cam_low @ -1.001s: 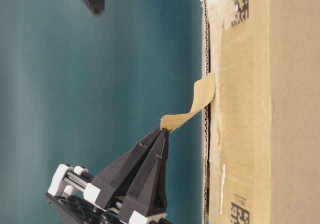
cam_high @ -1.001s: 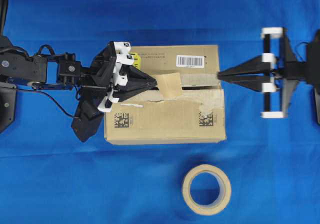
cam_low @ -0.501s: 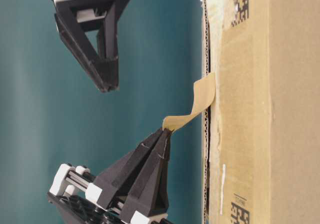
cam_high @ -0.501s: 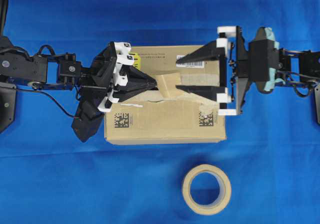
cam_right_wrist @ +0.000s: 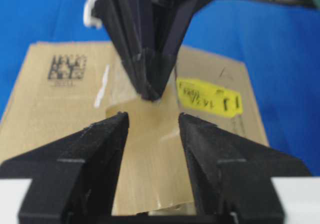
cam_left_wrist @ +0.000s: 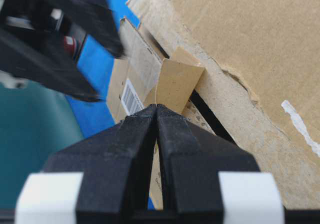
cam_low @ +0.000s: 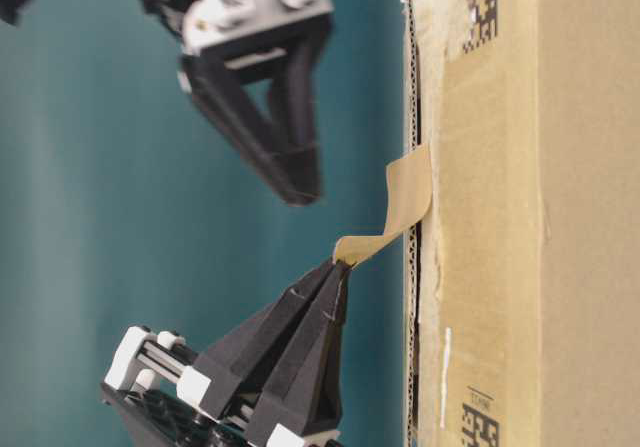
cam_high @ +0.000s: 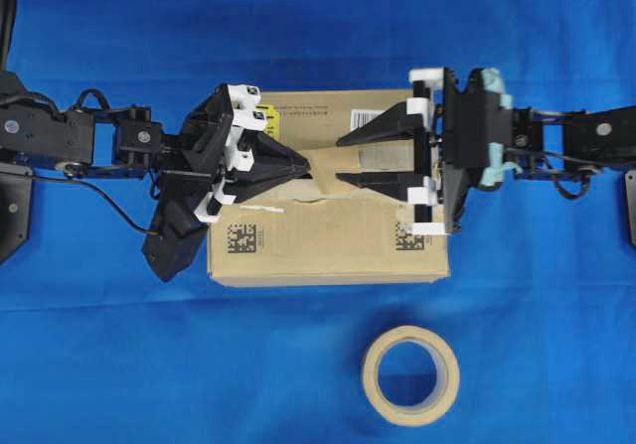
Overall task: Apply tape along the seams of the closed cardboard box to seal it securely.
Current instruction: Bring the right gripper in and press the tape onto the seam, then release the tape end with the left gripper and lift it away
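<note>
A bright blue cloth [cam_high: 99, 365] covers the whole work surface in the overhead view, evenly lit, with faint creases and soft shadows. Toward six o'clock a tan tape roll [cam_high: 410, 375] lies flat on it. In the table-level view the backdrop [cam_low: 90, 217] is a plain teal, blurred.

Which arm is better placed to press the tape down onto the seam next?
The right, probably. The right gripper hangs open above the tape, which stands off the cardboard box. The left gripper is shut on the tape's free end, so it is busy.
</note>
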You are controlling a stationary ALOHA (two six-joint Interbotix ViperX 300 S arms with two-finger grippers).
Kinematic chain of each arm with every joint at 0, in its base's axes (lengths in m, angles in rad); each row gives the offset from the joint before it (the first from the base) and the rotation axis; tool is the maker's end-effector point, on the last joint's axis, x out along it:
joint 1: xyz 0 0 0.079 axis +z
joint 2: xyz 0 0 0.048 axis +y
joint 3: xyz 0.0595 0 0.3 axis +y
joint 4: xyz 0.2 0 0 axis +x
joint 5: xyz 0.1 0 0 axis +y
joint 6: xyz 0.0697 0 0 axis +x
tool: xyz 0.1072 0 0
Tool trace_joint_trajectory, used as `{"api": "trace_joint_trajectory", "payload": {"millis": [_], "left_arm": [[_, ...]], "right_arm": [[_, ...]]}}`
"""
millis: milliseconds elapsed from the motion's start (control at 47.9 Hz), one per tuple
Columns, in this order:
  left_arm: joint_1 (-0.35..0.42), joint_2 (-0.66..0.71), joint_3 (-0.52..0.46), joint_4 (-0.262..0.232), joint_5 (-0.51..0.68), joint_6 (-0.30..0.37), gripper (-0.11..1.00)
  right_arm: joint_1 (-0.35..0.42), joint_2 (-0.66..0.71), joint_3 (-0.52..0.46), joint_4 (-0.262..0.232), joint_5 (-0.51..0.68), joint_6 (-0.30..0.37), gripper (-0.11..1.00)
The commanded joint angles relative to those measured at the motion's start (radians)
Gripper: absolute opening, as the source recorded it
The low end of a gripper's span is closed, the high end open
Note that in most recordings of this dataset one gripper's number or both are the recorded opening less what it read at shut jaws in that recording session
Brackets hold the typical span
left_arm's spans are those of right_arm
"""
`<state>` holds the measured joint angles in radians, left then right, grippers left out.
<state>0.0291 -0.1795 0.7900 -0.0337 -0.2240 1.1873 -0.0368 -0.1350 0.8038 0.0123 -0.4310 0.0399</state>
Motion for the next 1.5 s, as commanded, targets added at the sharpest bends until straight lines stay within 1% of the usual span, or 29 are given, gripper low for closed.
{"api": "trace_joint_trajectory", "payload": {"millis": [0,209,313,605,960,1231,1481], "left_arm": [[0.005,-0.008,-0.015,0.002,-0.005,-0.003,0.0],[0.005,-0.005,-0.017,0.002,-0.003,-0.003,0.0],[0.006,0.002,-0.025,0.002,0.008,-0.002,0.0],[0.011,0.04,-0.075,0.002,0.11,0.002,0.0],[0.011,0.035,-0.071,0.002,0.12,0.005,0.0],[0.012,0.034,-0.069,0.003,0.124,0.011,0.0],[0.012,0.031,-0.081,0.002,0.206,0.005,0.0]], "right_arm": [[0.003,0.017,-0.014,0.003,-0.026,0.005,0.47],[0.003,0.072,-0.017,0.002,-0.041,0.017,0.47],[0.003,0.078,-0.015,0.003,-0.041,0.017,0.47],[-0.006,0.092,-0.015,0.002,-0.04,0.017,0.47],[-0.006,0.107,-0.02,0.008,-0.038,0.018,0.47],[-0.006,0.107,-0.014,0.018,-0.034,0.035,0.47],[-0.006,0.107,-0.014,0.018,-0.025,0.06,0.47]]}}
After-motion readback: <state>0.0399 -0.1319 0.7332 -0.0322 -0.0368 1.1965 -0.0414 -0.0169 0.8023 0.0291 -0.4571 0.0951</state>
